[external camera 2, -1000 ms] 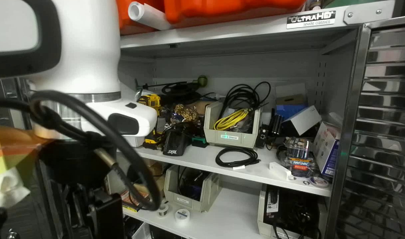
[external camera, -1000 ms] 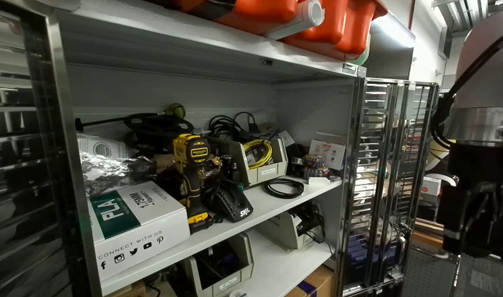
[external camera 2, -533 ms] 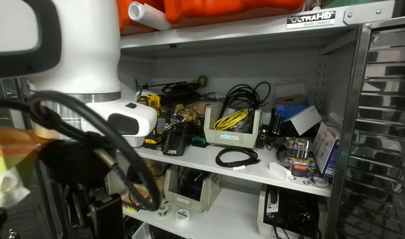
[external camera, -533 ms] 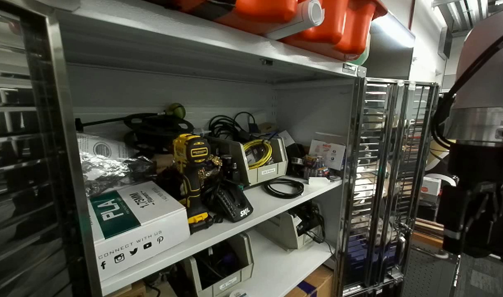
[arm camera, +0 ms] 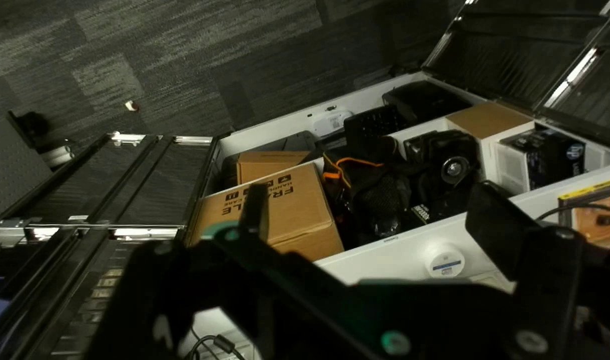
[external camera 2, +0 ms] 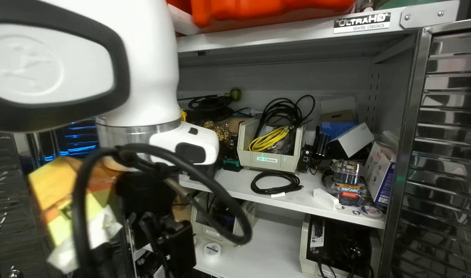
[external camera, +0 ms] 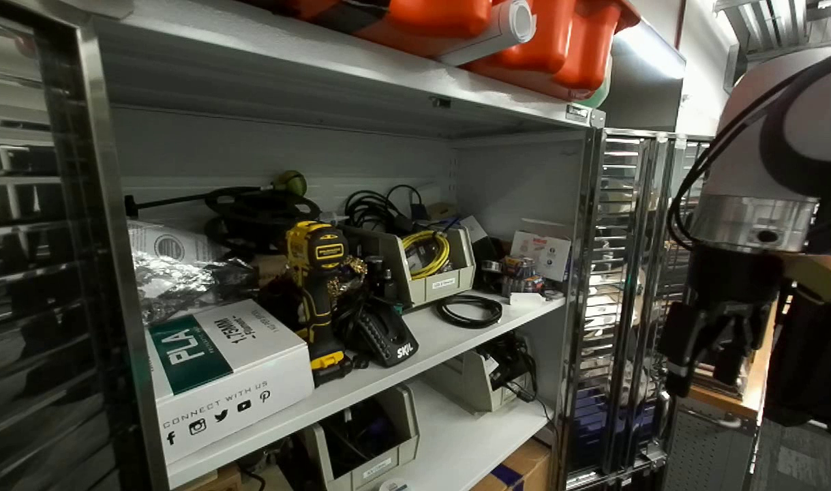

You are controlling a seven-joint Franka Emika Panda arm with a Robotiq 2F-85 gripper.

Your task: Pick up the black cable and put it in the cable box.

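Note:
A coiled black cable (external camera: 468, 323) lies flat on the white middle shelf. It also shows in an exterior view (external camera 2: 274, 190), and it is out of view in the wrist view. Just behind it stands a grey bin (external camera: 449, 283) with a white label. The bin holds a yellow cable and black cables, and it also shows in an exterior view (external camera 2: 266, 160). My gripper (external camera: 708, 382) hangs pointing down in front of the cabinet, well away from the coil. In the wrist view my gripper (arm camera: 372, 215) is open, with its fingers wide apart and nothing between them.
A drill (external camera: 316, 286), charger (external camera: 381, 334) and PLA box (external camera: 231, 368) stand along the same shelf. Batteries (external camera 2: 347, 185) and a white adapter (external camera 2: 327, 199) lie at its other end. More grey bins (external camera 2: 223, 224) stand below. Open metal doors (external camera: 633, 307) flank the cabinet.
Over the last half second the arm and gripper have shifted toward the shelf, leftward in an exterior view and rightward in an exterior view. The coil and bin have not moved.

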